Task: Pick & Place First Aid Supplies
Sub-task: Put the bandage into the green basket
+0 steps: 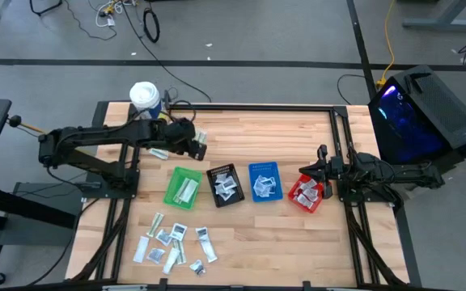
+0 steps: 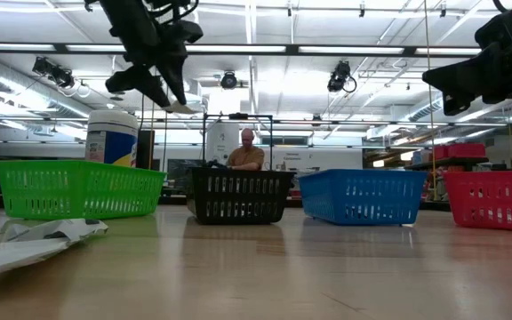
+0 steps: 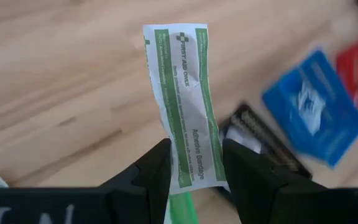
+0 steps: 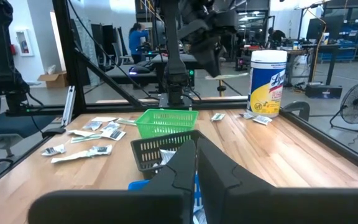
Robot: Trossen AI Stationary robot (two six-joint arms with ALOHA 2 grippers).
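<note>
My left gripper [image 1: 198, 143] hangs above the table beyond the green bin [image 1: 184, 187], part open around a white, green-printed bandage strip [image 3: 185, 106]. In the low view the strip [image 2: 183, 107] shows at the fingertips, high over the bins. Several more first aid supplies lie flat on the wood at the near left [image 1: 172, 242], and some lie inside the bins. My right gripper [image 1: 320, 164] waits shut at the table's right side, above the red bin [image 1: 307, 194], and holds nothing. My left gripper pinches one end of the bandage strip [image 3: 194, 171] between its two fingers. The fingers slant down from the table's left side and lie along the strip, which sticks out past the tips. The strip is lifted clear of the table.
Green, black [image 1: 225, 184], blue [image 1: 264, 181] and red bins stand in a row across the middle. A white tub [image 1: 144, 97] stands at the far left, with loose packets [image 4: 257, 119] beside it. A black frame rail [image 1: 257, 107] runs along the far edge. A person [image 2: 247, 153] sits beyond the table.
</note>
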